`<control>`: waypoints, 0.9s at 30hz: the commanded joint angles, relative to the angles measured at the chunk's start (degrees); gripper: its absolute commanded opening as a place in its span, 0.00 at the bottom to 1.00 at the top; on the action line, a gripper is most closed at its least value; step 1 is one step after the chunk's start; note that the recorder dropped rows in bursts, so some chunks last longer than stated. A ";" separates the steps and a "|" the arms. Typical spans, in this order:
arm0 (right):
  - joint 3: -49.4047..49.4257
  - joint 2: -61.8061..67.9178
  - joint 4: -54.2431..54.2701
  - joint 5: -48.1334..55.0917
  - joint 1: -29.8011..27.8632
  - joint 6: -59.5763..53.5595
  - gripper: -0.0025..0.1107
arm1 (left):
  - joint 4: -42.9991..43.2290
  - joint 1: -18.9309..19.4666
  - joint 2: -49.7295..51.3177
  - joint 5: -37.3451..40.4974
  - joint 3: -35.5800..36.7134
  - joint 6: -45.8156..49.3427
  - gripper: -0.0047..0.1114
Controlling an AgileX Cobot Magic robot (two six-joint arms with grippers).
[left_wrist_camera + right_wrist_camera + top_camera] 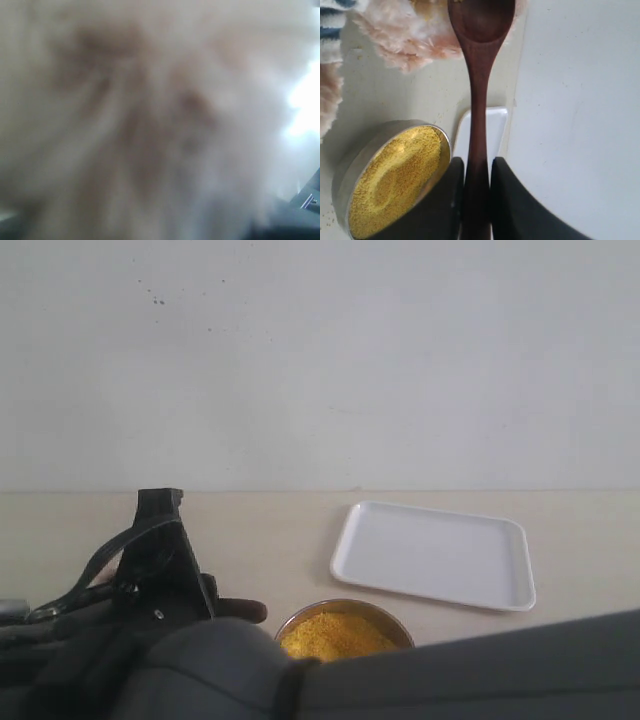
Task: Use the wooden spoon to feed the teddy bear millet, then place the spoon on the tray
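My right gripper (477, 167) is shut on the thin handle of the wooden spoon (479, 75). The spoon's oval bowl (481, 20) rests against the teddy bear's light fur (405, 37) and holds almost no grain. A bit of the bear's striped shirt (330, 20) shows beside it. The millet (395, 180) fills the round metal bowl (340, 632). The white tray (430, 555) lies behind that bowl, with nothing on it. Blurred bear fur (150, 120) fills the left wrist view and hides the jaws. The black right gripper (160, 545) is at the left of the exterior view.
A grey arm (450, 675) crosses the bottom of the exterior view and hides the bear there. A pale wall (320, 360) rises behind the light tabletop (270, 530). A few loose grains lie near the metal bowl's rim (350, 165).
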 commanded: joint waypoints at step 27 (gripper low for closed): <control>15.99 -20.18 13.70 0.29 -15.98 3.35 0.05 | -0.82 0.13 0.08 0.98 0.09 0.42 0.07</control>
